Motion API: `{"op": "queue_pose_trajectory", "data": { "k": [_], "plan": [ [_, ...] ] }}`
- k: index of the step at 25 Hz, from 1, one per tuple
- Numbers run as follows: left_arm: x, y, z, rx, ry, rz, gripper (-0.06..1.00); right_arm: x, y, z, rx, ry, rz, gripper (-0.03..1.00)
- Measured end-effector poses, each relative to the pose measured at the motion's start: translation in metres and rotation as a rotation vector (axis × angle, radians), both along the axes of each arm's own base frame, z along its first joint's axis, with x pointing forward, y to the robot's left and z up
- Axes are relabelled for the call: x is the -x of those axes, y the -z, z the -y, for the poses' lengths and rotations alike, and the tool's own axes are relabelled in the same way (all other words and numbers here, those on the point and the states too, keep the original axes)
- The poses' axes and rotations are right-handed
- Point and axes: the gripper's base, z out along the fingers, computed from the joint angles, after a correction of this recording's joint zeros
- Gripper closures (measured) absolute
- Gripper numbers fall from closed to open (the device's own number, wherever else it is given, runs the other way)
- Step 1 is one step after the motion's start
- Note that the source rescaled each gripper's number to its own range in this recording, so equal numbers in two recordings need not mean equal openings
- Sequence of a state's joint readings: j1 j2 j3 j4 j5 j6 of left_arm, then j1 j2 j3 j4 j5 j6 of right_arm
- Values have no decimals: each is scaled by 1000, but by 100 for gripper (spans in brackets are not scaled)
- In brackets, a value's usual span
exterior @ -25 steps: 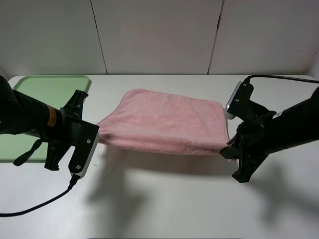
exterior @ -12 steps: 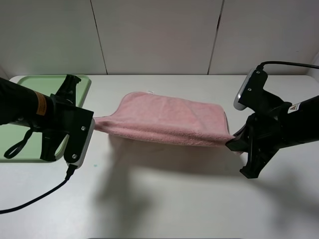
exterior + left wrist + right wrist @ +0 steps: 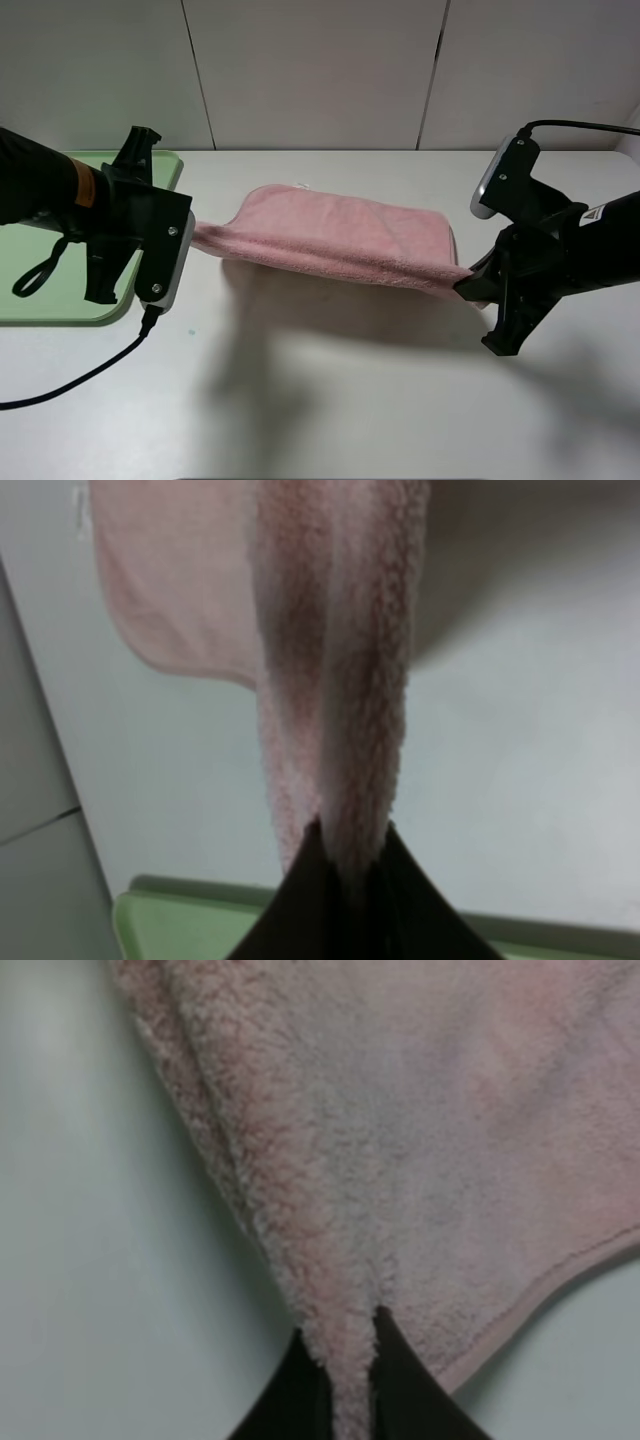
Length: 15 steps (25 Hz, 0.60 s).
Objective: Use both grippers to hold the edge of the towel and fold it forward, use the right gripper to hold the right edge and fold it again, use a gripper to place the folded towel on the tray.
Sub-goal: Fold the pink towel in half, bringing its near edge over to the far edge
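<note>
Light: bright, even, from above | Shadows: soft, on table [image 3: 330, 420] under towel [image 3: 340, 235] | Wrist views — blurred, soft focus

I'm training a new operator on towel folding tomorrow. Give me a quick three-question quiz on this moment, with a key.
1. True or false: the towel already lies on the tray.
2. What does the right gripper hold? A) the tray's rim B) a corner of the towel C) nothing
3. Fill in: the left gripper is shut on the ____.

Key:
1. False. The towel is stretched between the two grippers, off the tray.
2. B
3. towel
</note>
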State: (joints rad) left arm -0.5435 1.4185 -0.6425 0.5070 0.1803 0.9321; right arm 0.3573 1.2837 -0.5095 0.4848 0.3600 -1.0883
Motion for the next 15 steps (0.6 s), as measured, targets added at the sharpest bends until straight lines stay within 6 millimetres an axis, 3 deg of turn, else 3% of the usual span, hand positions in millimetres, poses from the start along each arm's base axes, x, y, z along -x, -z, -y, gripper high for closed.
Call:
{"op": "queue_pose_trajectory", "data": {
  "k": [8,15],
  "plan": [
    [1,0,-1,-13,-10,-13,94,1,-1,0,-17,26,-14,97],
    [6,-14,-5,6,-25,20,94,7,-20,3,-59,57,47,97]
  ]
}}
